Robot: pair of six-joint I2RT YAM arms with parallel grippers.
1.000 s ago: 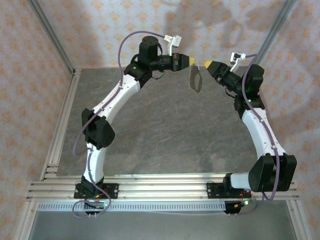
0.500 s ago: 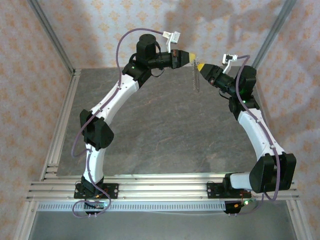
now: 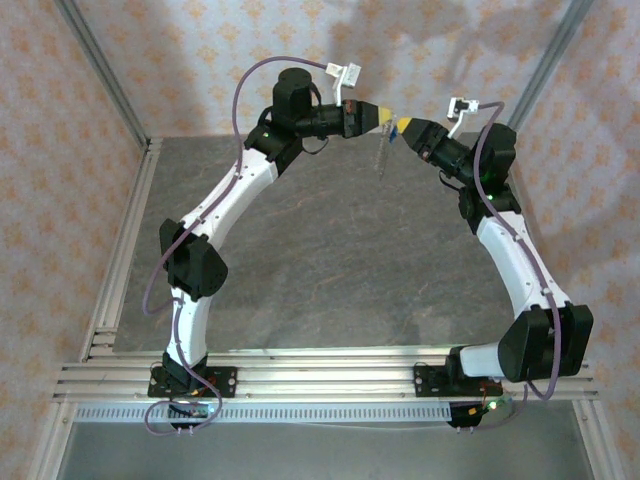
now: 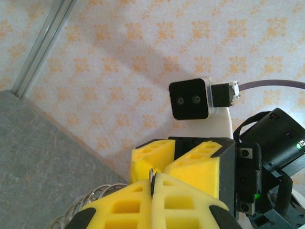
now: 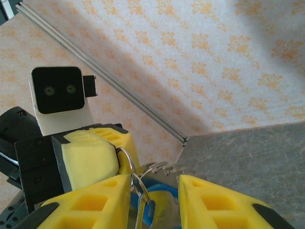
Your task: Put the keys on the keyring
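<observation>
Left tool (image 3: 386,117) is pressed together. Its yellow fingertips (image 4: 186,202) meet along a thin seam, and a sliver of metal wire is caught at the top of that seam, so we read this as a pinch on the keyring (image 3: 382,155). From above, we see the keyring hanging edge-on just beneath that tip, a thin pale loop in the air over the far middle of the grey table (image 3: 330,260). In the left wrist view a stretch of coiled wire (image 4: 90,210) curls out at the lower left of the fingers.

Our right tool (image 3: 404,127) comes in from the right and nearly meets the left tool tip to tip. In its own wrist view its two yellow fingers (image 5: 224,202) stand apart. Between them sits the key (image 5: 159,202), its bright blue head low in the gap, with small metal rings (image 5: 135,183) just left of it, beside the left-hand finger. We cannot tell whether the fingers press on the blue head or merely flank it. Beyond them the left tool's yellow finger faces us with a wire loop emerging from its side, and its wrist camera (image 5: 57,93) sits above. Both arms arch in from the near edge, and patterned wallpaper (image 3: 200,60) backs the far side.
</observation>
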